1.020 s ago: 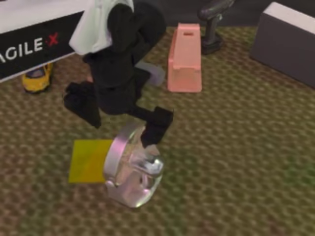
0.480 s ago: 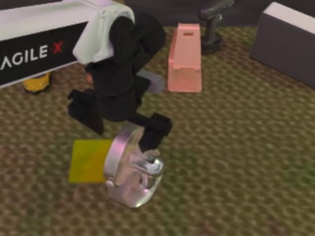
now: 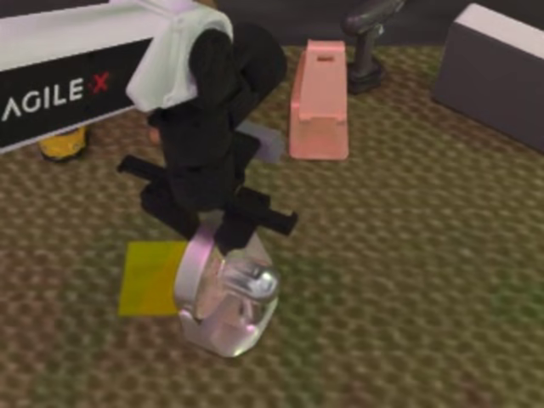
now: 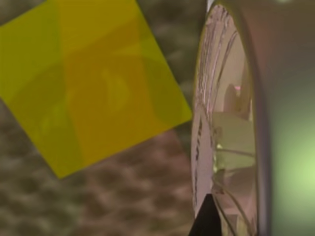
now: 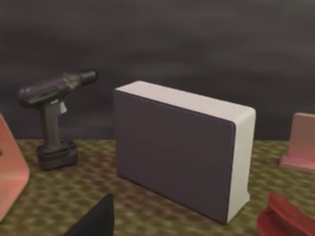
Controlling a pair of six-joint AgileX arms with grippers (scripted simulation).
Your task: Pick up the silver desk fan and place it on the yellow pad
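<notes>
Standing on the desk just beside the yellow pad, the silver desk fan has not yet been lifted. The left hand is lowered over the fan's grille; whether its fingers are parted or closed cannot be told. Grasping, lifting and placing are judged outstanding. The right hand is not seen.

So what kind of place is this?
Likely a pretend computer-made robot practice table: a woven brown-green mat covers it, holding unrelated things, a shiny silver metal desk fan, a grey power drill and a pink block, beneath the black left arm.
</notes>
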